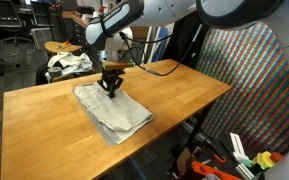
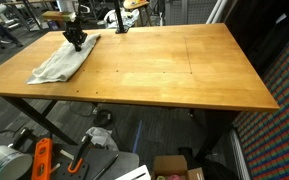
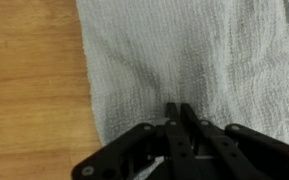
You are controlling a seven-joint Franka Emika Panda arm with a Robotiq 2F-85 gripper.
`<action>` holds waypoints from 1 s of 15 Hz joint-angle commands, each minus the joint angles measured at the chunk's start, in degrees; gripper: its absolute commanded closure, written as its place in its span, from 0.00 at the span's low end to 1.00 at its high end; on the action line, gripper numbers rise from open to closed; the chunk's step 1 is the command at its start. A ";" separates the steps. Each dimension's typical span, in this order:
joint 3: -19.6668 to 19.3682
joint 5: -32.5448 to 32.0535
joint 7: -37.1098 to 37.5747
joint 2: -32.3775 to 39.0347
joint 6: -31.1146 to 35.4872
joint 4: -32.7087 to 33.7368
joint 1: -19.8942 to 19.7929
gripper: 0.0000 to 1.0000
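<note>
Cloth, long axis diagonal across table

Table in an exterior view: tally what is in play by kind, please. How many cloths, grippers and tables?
Grey cloth: 1, spread out and rumpled on the table
Gripper: 1, jaws part open just over the cloth
Wooden table: 1
Total: 3
</note>
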 commanded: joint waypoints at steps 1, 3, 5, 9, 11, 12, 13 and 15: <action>-1.89 0.12 2.52 1.83 1.89 2.30 0.50 0.87; -2.35 -0.03 3.64 1.98 1.97 2.59 0.49 0.87; -2.38 0.12 4.04 1.86 0.39 2.85 0.30 0.87; -2.06 0.79 4.09 1.48 -0.25 3.62 -0.15 0.87; -2.59 0.13 4.49 1.17 0.20 3.76 0.03 0.87; -2.98 -0.15 4.74 1.19 0.42 4.02 0.11 0.87; -3.72 -0.86 5.29 1.07 0.85 4.25 0.39 0.87; -4.69 -1.70 5.87 0.26 1.54 4.04 0.57 0.88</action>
